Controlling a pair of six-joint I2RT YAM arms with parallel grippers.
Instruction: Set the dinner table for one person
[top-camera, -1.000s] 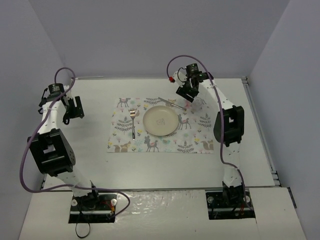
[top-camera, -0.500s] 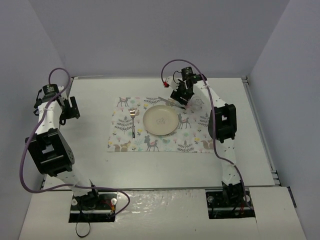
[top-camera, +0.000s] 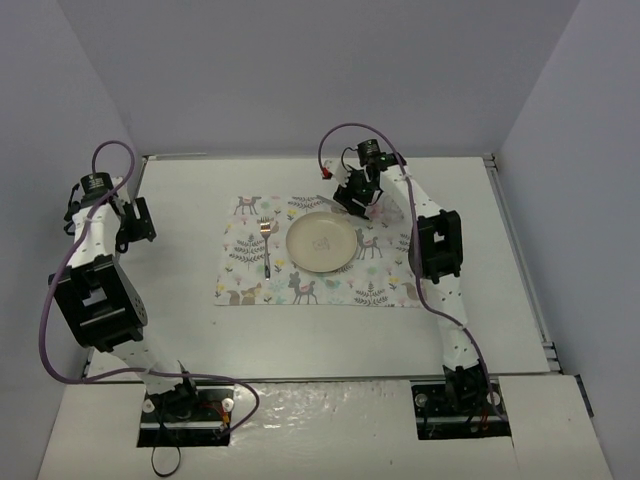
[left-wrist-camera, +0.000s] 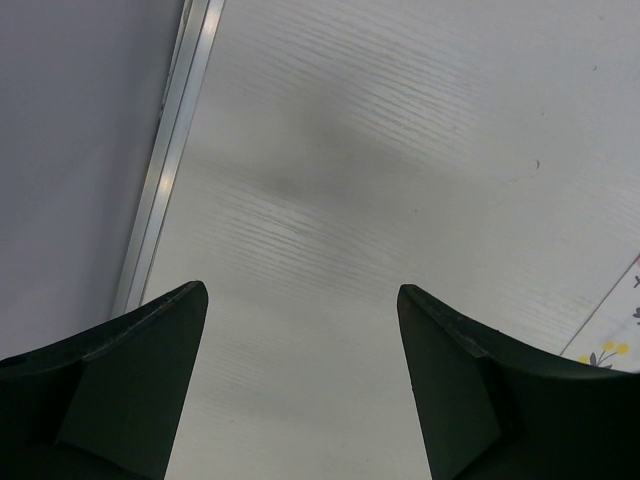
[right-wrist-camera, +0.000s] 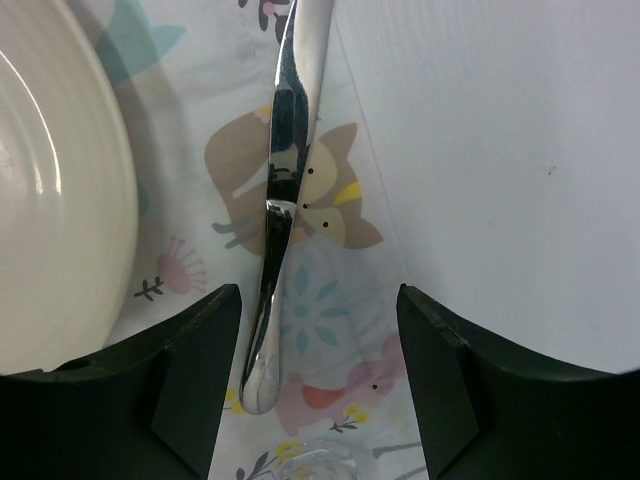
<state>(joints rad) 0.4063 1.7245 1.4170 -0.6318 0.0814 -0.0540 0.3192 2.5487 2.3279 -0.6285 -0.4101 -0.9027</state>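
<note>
Dinner table (left-wrist-camera: 330, 200) below left fingers (left-wrist-camera: 110, 400)

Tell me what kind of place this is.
Probably a robot test cell staged for dinner: white table walled by pale panels, left arm and right arm bolted on, placemat with plate.

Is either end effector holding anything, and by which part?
Nothing is held. The right end effector stands open over the knife; the left end effector is open above the table.

Soft, even overhead light; top view sharp, faint shadows under arms. Left wrist view: broad grey shadow across flat white matte table (left-wrist-camera: 420, 130). Right wrist view: bright glare streaks on shiny steel knife (right-wrist-camera: 285, 180), mild sheen on glossy cream plate (right-wrist-camera: 50, 200)
</note>
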